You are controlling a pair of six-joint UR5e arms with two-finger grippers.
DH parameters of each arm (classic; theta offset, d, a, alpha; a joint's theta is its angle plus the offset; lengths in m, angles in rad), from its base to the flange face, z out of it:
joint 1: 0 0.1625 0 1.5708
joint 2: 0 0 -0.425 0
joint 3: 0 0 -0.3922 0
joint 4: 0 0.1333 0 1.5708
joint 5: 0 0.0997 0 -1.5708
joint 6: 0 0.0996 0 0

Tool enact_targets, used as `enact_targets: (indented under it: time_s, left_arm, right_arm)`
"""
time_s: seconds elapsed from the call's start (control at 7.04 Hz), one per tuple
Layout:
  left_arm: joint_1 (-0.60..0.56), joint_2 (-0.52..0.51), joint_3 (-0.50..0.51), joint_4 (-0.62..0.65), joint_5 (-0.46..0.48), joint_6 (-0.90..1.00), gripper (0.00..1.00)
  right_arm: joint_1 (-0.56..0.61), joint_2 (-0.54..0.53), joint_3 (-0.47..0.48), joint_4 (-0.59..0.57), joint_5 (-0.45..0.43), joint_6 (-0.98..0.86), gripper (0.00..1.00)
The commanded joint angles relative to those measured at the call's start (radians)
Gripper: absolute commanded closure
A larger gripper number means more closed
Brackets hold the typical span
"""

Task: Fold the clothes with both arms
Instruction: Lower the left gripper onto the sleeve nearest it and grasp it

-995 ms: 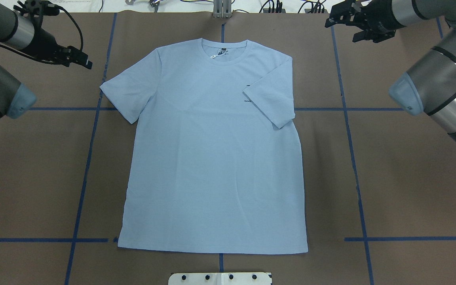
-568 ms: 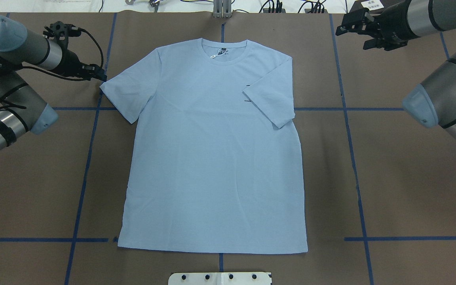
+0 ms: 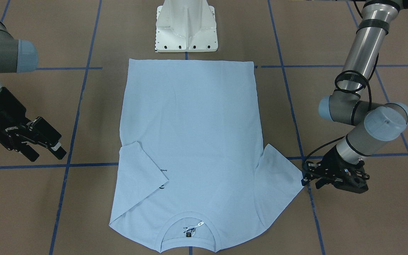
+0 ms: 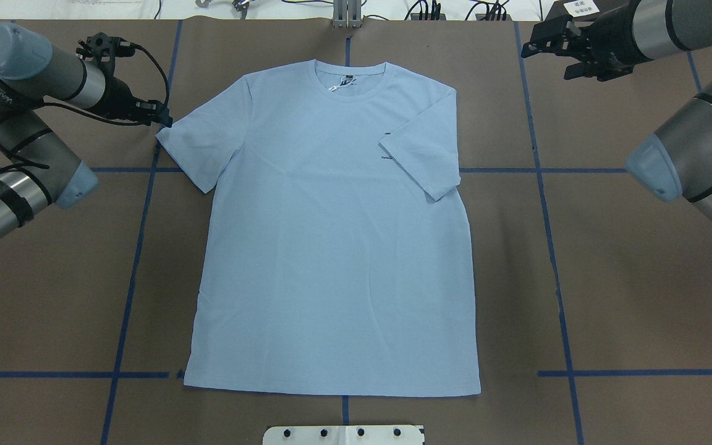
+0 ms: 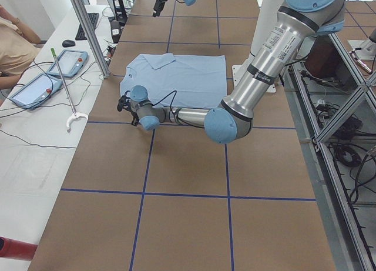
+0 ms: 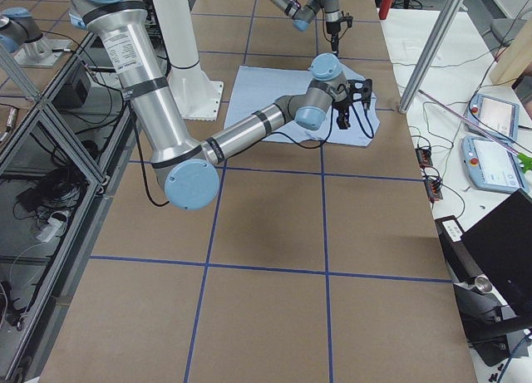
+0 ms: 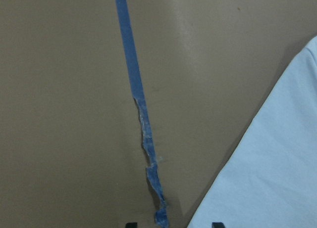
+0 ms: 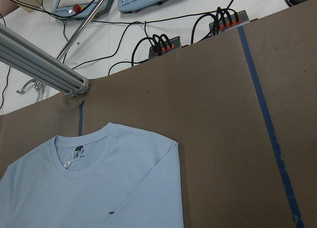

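Note:
The light blue T-shirt [image 4: 331,247] lies flat, front up, on the brown table, collar at the far edge with its black neck label [image 4: 348,80]. Its sleeve on the right is folded in over the chest and hides most of the dark print [image 4: 387,134]. The other sleeve [image 4: 198,145] is spread out. My left gripper [image 4: 163,118] is low at that sleeve's outer corner and open; the left wrist view shows the sleeve edge [image 7: 277,163] between the spread fingertips. My right gripper [image 4: 532,42] is open and empty, raised off the shirt's far right shoulder.
The white pedestal base [image 4: 343,434] stands just past the shirt's hem. Blue tape lines [image 4: 133,259] cross the table. An aluminium post [image 8: 44,60] and cables [image 8: 163,42] stand at the far edge. Tablets [image 5: 70,62] lie on the side desk.
My left gripper has moved right and down to the spread sleeve's outer corner. My right gripper has shifted slightly right and stays high. The shirt has not moved.

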Motion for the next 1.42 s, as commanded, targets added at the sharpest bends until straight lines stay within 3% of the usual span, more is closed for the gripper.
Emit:
enact_targets:
  time_s: [0.0, 1.28]
  left_arm:
    - [0.007, 0.0, -0.002, 0.001, -0.001, 0.0, 0.45]
    - [0.019, 0.012, -0.011, -0.001, -0.011, -0.002, 0.49]
  right_arm:
    - [-0.001, -0.003, 0.001, 0.0, 0.0, 0.004, 0.0]
    - [-0.004, -0.003, 0.009, -0.006, 0.0, 0.007, 0.0]
